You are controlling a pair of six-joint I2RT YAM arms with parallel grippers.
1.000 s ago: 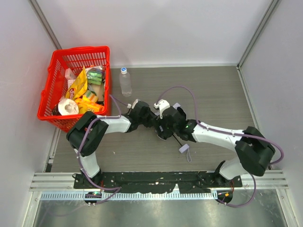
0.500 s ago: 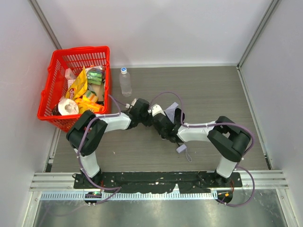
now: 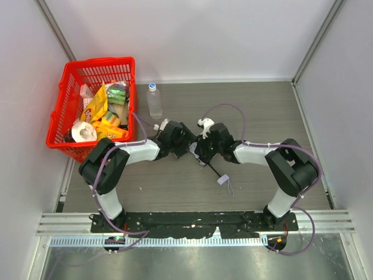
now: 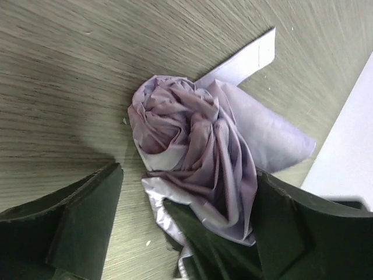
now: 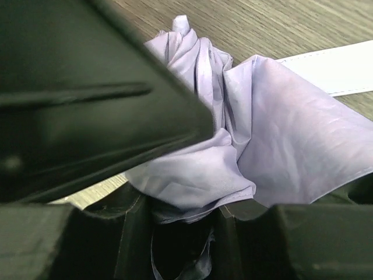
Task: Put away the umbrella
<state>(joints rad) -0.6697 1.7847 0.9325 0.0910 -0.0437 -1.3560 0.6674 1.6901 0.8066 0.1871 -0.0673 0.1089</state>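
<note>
Now the left gripper [image 4: 187,170] has opened — right gripper [image 5: 183,217] clamps the umbrella [image 4: 192,131].

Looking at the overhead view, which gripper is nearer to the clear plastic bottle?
Left. The left gripper sits right of and below the bottle in that view. The right gripper is farther right and lower, beyond the left one, at the umbrella.

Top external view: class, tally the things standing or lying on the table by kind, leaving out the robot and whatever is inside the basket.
red basket: 1
clear bottle: 1
umbrella: 1
total: 3
</note>
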